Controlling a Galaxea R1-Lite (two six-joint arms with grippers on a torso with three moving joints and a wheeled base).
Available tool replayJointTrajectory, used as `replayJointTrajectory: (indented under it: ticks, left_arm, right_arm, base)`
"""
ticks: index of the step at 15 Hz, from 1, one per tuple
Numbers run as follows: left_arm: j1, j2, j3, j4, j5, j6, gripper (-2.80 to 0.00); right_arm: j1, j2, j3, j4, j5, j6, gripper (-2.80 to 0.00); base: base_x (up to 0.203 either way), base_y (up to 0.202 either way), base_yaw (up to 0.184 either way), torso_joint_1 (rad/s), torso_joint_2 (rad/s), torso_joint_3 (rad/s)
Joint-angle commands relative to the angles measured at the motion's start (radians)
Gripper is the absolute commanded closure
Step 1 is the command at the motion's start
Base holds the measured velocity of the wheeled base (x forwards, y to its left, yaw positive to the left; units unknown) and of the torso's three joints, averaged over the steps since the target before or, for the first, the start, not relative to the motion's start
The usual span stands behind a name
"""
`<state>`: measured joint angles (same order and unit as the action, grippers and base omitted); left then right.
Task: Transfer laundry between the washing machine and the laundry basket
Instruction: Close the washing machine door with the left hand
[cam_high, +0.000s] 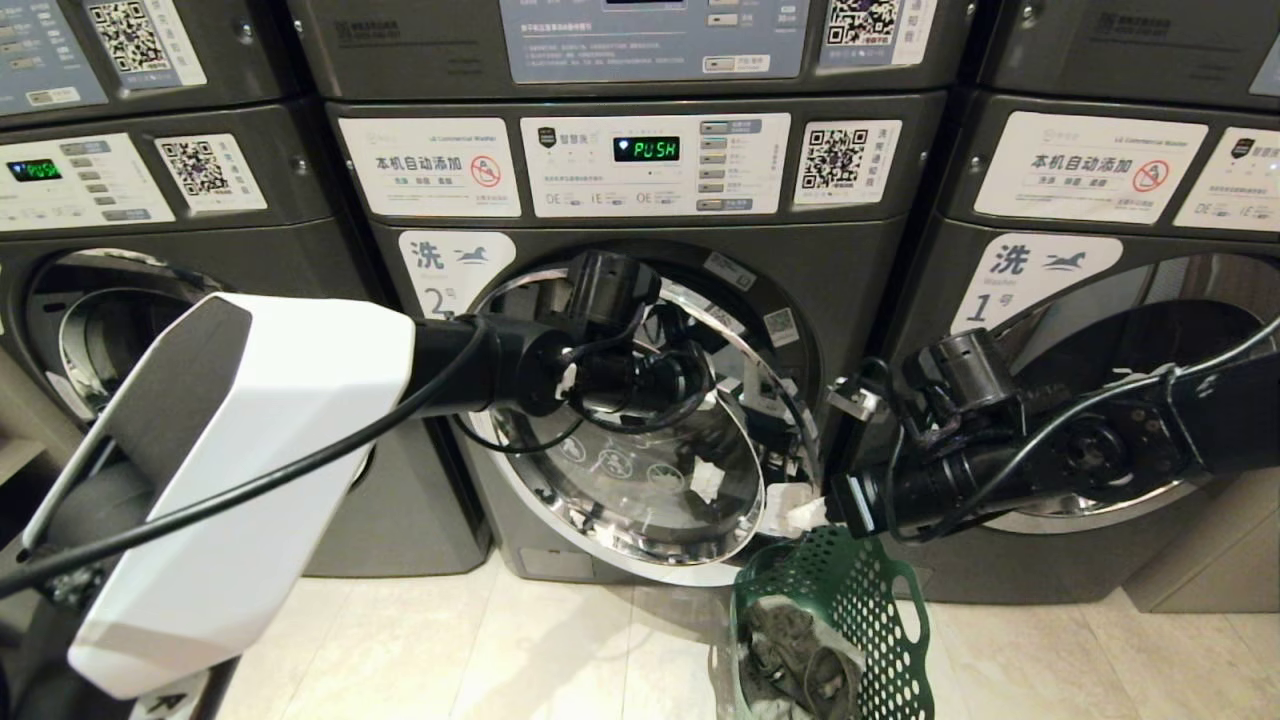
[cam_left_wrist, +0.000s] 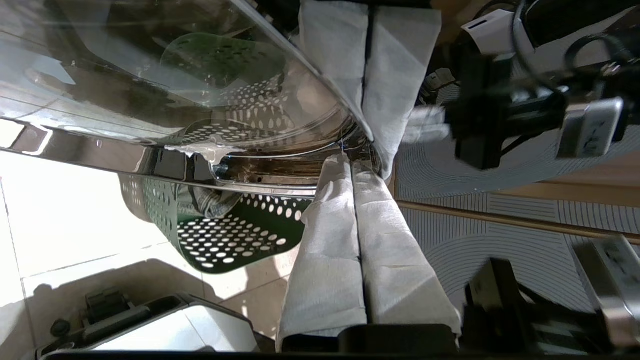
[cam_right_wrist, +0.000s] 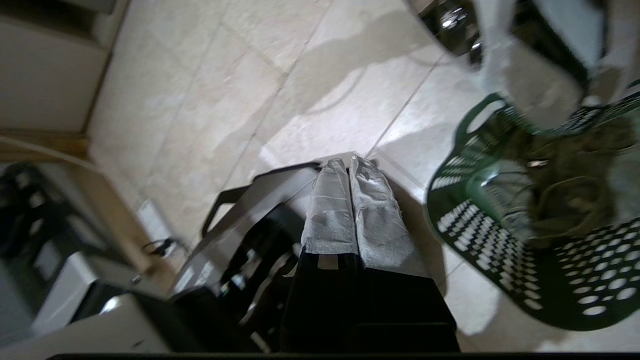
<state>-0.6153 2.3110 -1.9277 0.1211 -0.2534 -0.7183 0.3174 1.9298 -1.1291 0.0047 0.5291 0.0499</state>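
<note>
Washing machine (cam_high: 640, 300) marked 2, its glass door (cam_high: 640, 480) swung open. The left gripper (cam_left_wrist: 357, 165), closed and empty, presses its tips against the door's chrome rim; it may slip off. The right gripper (cam_right_wrist: 352, 167), also closed and empty, hangs above the floor (cam_right_wrist: 225, 100) beside the laundry basket (cam_high: 860, 620), which holds the laundry (cam_high: 800, 655). A careless swing could topple the narrow basket.

Above the left gripper (cam_high: 775, 470), the washing machine (cam_high: 850, 260) display (cam_high: 646, 149) reads "PUSH"; its door label (cam_high: 455, 270) shows "洗", a horse logo and "2". Beyond the right gripper (cam_high: 805, 515), the neighbouring machine's label (cam_high: 1035, 275) reads "洗 1"; its panel sticker (cam_high: 1090, 165) reads "本机自动添加".
</note>
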Motion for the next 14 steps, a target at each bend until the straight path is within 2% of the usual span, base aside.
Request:
replayJointTrajectory:
  ticks: [1,3,8,14]
  left_arm:
    - [0.000,0.015,-0.001,-0.020,-0.004,-0.001,0.00]
    - [0.000,0.019,-0.001,-0.024,-0.004,0.000,0.00]
    - [0.002,0.004,-0.001,-0.024,-0.001,0.000,0.00]
    - [0.006,-0.065,0.002,0.003,0.008,-0.001,0.00]
  right_arm:
    - [-0.001,0.088,0.002,-0.103,-0.107,-0.009,0.00]
    - [0.000,0.138,0.003,-0.157,-0.204,-0.009,0.00]
    - [0.000,0.200,-0.006,-0.257,-0.241,-0.009,0.00]
    - [0.000,0.305,-0.001,-0.542,-0.374,-0.002,0.00]
  base:
    - [0.000,0.000,0.000,0.000,0.00,0.000]
    - [0.000,0.000,0.000,0.000,0.00,0.000]
    - [0.000,0.000,0.000,0.000,0.00,0.000]
    - [0.000,0.000,0.000,0.000,0.00,0.000]
